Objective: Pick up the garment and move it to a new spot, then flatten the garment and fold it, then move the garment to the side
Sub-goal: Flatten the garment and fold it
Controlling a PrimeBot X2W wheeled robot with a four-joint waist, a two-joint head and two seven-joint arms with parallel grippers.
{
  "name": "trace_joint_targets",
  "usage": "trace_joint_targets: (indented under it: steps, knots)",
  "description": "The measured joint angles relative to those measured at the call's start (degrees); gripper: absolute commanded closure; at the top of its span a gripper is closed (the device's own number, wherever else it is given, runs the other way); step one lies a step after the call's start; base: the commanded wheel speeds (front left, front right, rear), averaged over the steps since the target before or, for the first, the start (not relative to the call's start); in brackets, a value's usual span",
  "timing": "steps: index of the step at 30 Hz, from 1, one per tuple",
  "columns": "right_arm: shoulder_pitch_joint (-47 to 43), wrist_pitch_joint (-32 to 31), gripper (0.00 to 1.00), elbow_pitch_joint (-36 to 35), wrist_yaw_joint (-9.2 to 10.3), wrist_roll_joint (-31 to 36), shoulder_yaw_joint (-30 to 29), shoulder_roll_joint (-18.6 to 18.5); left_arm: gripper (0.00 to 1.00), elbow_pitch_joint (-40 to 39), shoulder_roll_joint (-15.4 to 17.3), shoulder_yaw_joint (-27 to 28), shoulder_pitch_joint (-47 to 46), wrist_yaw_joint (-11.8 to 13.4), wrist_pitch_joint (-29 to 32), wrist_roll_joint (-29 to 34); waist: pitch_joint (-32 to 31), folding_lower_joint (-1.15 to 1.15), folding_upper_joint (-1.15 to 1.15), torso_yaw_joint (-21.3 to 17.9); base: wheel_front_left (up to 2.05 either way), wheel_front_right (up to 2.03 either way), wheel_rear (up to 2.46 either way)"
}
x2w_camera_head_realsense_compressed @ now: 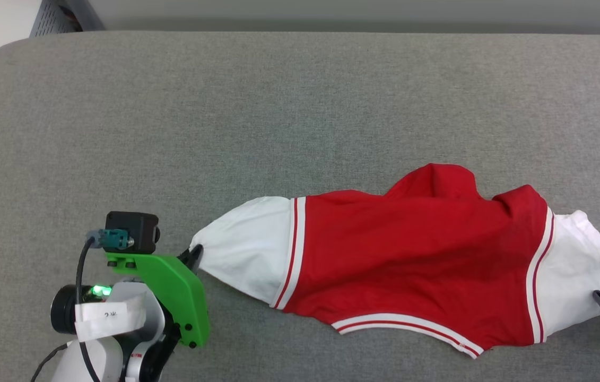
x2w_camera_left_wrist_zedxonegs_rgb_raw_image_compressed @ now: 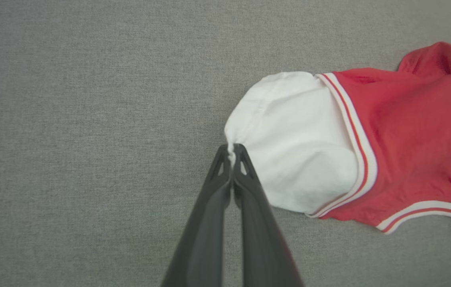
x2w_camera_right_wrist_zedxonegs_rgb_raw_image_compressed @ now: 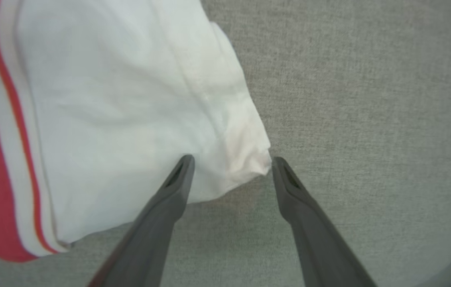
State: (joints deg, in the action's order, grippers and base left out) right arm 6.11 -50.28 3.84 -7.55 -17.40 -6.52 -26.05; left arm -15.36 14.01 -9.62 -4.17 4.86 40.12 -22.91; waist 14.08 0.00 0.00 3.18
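Nearest the robot, the garment [x2w_camera_head_realsense_compressed: 411, 254] lay stretched lengthwise across the grey padded surface [x2w_camera_head_realsense_compressed: 278, 106], with its striped neckline band [x2w_camera_head_realsense_compressed: 400, 324] curling along the garment's near edge. At the garment's left end the left jaws were pinched shut on a small tuck of the white sleeve [x2w_camera_left_wrist_zedxonegs_rgb_raw_image_compressed: 297, 147], a little cloth showing between the dark fingers [x2w_camera_left_wrist_zedxonegs_rgb_raw_image_compressed: 215, 187]. At the garment's right end the right jaws stood wide open, straddling the corner of the other white sleeve [x2w_camera_right_wrist_zedxonegs_rgb_raw_image_compressed: 129, 99] without gripping it. One finger [x2w_camera_right_wrist_zedxonegs_rgb_raw_image_compressed: 169, 191] showed against the cloth and the other [x2w_camera_right_wrist_zedxonegs_rgb_raw_image_compressed: 297, 191] sat just beside the corner tip.

The main risk seemed to be a lopsided hold. Were the left arm to lift or pull before the right jaws closed, the garment would likely drag and bunch toward its left end rather than travel flat. The left hold looked thin, so the sleeve could slip free under load. On closing, the right jaws might catch only the very tip, or a single layer. Along the garment's far edge a red fold [x2w_camera_head_realsense_compressed: 440, 180] humped up, and it could get creased in if flattening were skimped
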Motion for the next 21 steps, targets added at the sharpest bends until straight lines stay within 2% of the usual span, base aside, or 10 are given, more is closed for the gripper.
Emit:
trace_joint_targets:
  steps: [8,10,11,21]
  knots:
    - [0.2,3.6,0.00,3.6,0.03,-0.2,0.5,0.6,1.00,-0.2,0.0,-0.8,-0.1,0.0,0.5,0.0,2.0,0.00,0.00,0.6,0.00,0.00,0.00]
    - [0.3,3.6,0.70,4.3,0.09,-0.9,1.4,0.5,1.00,-0.2,0.1,-0.9,-0.2,0.0,0.5,0.0,2.3,0.00,0.00,0.6,0.00,0.00,0.00]
    - [0.5,3.6,1.00,4.5,0.09,-1.5,1.8,0.4,1.00,-0.2,0.2,-0.9,-0.2,0.0,0.5,-0.1,2.4,0.00,0.00,0.5,0.00,0.00,0.00]
    - [1.0,7.0,1.00,5.2,0.03,-3.9,2.6,0.5,1.00,0.4,0.5,-0.1,-0.3,-0.4,-0.5,-0.9,-0.1,0.00,0.00,-0.2,0.00,0.00,0.00]
